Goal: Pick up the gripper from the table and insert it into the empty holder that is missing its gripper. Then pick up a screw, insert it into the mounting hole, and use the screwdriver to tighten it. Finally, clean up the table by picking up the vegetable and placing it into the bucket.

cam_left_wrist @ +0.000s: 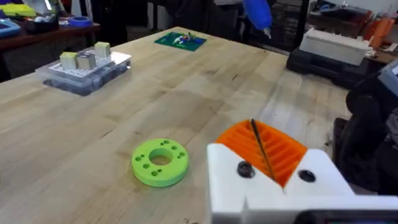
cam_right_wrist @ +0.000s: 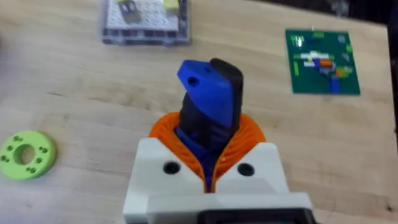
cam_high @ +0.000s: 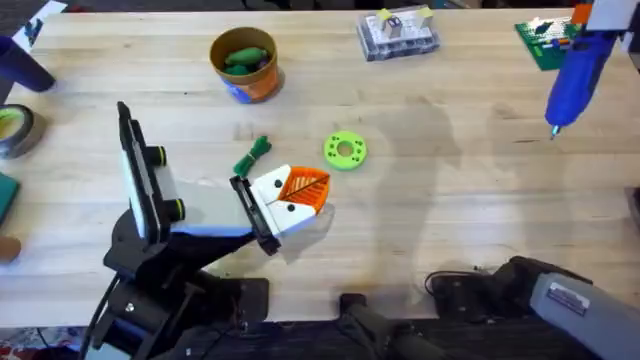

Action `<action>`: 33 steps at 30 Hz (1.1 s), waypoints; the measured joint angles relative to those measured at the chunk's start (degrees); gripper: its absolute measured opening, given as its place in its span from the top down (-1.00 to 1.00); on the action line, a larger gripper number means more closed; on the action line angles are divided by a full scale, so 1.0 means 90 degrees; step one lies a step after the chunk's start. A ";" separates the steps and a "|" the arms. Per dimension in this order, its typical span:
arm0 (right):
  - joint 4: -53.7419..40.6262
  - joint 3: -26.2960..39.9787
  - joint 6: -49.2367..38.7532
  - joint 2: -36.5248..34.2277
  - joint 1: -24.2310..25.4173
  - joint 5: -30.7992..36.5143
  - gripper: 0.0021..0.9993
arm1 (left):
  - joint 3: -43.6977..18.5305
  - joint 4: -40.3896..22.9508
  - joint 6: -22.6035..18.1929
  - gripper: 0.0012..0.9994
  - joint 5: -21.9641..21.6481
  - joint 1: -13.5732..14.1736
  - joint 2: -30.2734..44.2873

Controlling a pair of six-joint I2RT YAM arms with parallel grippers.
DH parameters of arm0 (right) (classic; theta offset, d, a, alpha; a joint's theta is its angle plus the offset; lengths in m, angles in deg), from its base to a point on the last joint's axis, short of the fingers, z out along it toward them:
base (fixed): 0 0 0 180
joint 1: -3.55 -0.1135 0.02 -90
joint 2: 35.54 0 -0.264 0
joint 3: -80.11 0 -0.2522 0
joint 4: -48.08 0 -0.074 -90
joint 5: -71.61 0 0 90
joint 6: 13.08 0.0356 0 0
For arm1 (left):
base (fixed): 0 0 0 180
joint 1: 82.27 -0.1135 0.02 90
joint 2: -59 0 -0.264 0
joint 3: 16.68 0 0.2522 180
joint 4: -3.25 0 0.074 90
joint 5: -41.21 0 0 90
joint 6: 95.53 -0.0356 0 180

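The right gripper (cam_right_wrist: 208, 155) has its orange ribbed pads pinching the blue power screwdriver (cam_right_wrist: 208, 93), which stands between them. Seen from overhead, the tool hangs above the far right of the table (cam_high: 450, 200), just beside a green circuit board (cam_right_wrist: 323, 62), with its metal tip pointing down and clear of the wood. It is well apart from everything at the left.

The left gripper (cam_left_wrist: 261, 149) sits low at the table's left-centre with its pads pressed together. A thin dark sliver runs between them and pokes out past the orange. It may be a screw held there or only the seam; I cannot tell which.

Just beside this gripper lies a lime-green ring (cam_left_wrist: 160, 162). The vegetable (cam_high: 253, 155) lies on the wood near it, on the side toward the bucket (cam_high: 262, 82). The bucket stands at the back left and already holds plumper green pieces. A clear parts box (cam_left_wrist: 84, 71) sits at the far edge.

The main risk, as I judge it, is the long carry of the screwdriver across the table. The tool is long and clamped on a short stretch of its length, so it could pivot in the ribbed pads and reach the work skewed. A low sweep could knock the ring or flick the vegetable away. If the left pads do hold a screw, any loosening would drop it.
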 joint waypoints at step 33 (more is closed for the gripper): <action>0.6561 -0.2907 0.2292 0.1337 -0.6299 -0.0452 0.95 | 0.0000 0.0001 0.0000 0.98 -0.0001 0.0000 0.0000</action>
